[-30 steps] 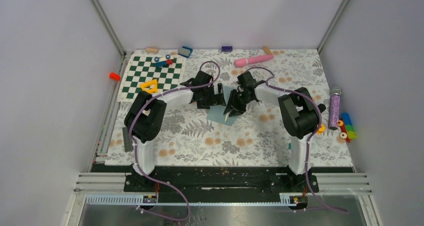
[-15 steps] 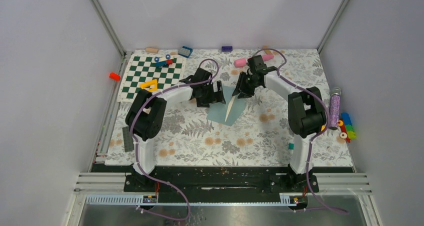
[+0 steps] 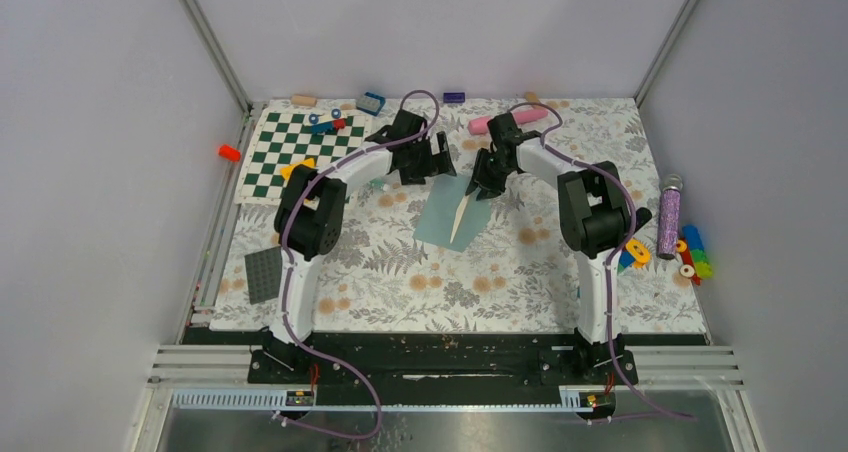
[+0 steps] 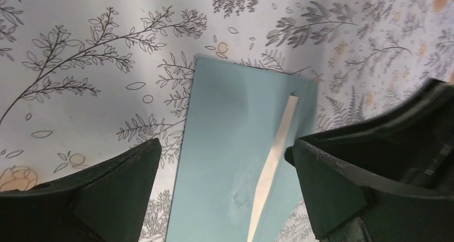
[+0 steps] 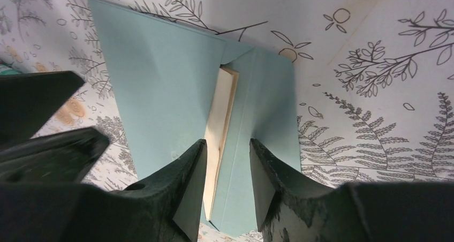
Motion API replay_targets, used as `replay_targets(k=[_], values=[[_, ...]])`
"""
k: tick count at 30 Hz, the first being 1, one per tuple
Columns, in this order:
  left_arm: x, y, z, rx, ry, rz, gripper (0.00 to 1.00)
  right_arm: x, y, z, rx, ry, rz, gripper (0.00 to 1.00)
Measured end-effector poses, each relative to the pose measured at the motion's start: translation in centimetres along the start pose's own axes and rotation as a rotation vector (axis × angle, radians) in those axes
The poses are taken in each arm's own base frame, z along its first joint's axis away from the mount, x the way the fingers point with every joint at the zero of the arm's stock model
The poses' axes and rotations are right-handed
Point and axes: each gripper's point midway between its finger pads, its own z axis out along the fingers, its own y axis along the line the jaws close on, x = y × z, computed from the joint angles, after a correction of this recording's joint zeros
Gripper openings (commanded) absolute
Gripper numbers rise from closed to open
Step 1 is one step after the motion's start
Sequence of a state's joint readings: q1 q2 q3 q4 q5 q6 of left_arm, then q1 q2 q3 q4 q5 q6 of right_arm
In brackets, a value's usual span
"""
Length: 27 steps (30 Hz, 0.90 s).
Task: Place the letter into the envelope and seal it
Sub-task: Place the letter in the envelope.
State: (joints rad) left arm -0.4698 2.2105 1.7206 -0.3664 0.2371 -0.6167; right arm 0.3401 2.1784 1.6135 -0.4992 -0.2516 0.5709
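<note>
Left end effector has pulled back, gaping empty; right end effector hovers half-open, empty, over the envelope, letter tucked in (cream edge showing), sealing pending.

Robot lab test cell, not a home. Plain pale panel walls box in the desk on three sides, with aluminium extrusion posts in the corners. A slotted rail runs along the near edge, left arm and right arm bolted there. The floral cover, chequered board and scattered toy blocks look like test props.
</note>
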Motion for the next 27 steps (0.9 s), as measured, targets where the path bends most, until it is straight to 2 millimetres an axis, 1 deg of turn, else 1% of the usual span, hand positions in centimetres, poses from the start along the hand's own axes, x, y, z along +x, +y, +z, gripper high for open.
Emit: replay_targets(k=[3, 5, 7, 12, 27], values=[[0.7, 0.7, 1.2, -0.014, 0.025, -0.005, 0.99, -0.4, 0.2, -0.2, -0.001, -0.010, 0.000, 0.43], [0.4, 0.2, 1.3, -0.001, 0.019, -0.002, 0.99, -0.6, 0.4, -0.2, -0.003, -0.013, -0.001, 0.43], [0.6, 0.2, 1.5, -0.001, 0.024, -0.002, 0.99, -0.9, 0.5, -0.1, -0.005, -0.017, -0.001, 0.43], [0.6, 0.1, 1.6, 0.007, 0.028, -0.004, 0.99, -1.2, 0.6, 0.6, -0.002, -0.012, 0.006, 0.43], [0.9, -0.4, 1.6, 0.033, 0.046, -0.017, 0.99, -2.1, 1.5, 1.1, -0.008, -0.015, 0.012, 0.43]])
